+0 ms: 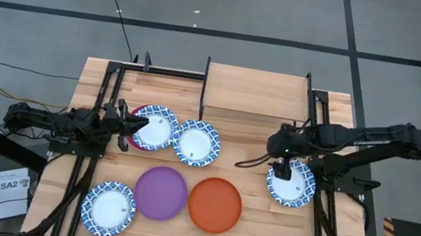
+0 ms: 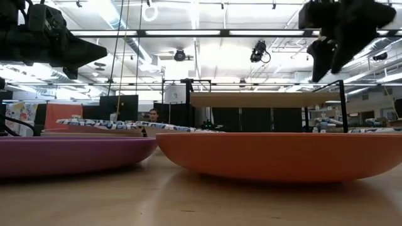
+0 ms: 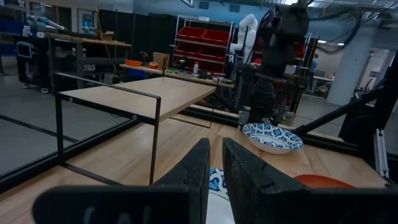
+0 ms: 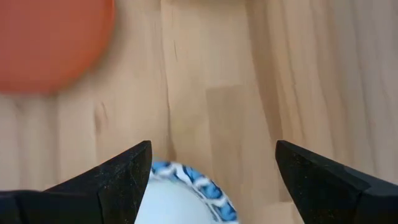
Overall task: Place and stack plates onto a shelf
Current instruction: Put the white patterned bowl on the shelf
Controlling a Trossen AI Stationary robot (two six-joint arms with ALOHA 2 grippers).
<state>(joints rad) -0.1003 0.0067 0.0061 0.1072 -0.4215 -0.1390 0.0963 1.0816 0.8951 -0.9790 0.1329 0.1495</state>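
Observation:
My right gripper (image 1: 281, 169) stands open, pointing steeply down, above the left rim of a white plate with a blue rim (image 1: 292, 185) at the table's right. That rim (image 4: 193, 186) shows between its fingers, untouched. My left gripper (image 1: 141, 124) hovers shut and about level over another blue-rimmed plate (image 1: 155, 126), which lies on a magenta plate (image 1: 137, 113). A third blue-rimmed plate (image 1: 197, 143) lies beside that one. The purple plate (image 1: 161, 192), the orange plate (image 1: 215, 205) and one more blue-rimmed plate (image 1: 109, 207) lie near the front edge. The shelf (image 1: 256, 91) stands at the far middle, bare.
Black frame rails (image 1: 112, 78) run along the table's left and right sides beside the arms. The shelf's thin black legs (image 3: 155, 140) stand on the tabletop. Bare wood (image 1: 261, 226) lies between the orange plate and the right plate.

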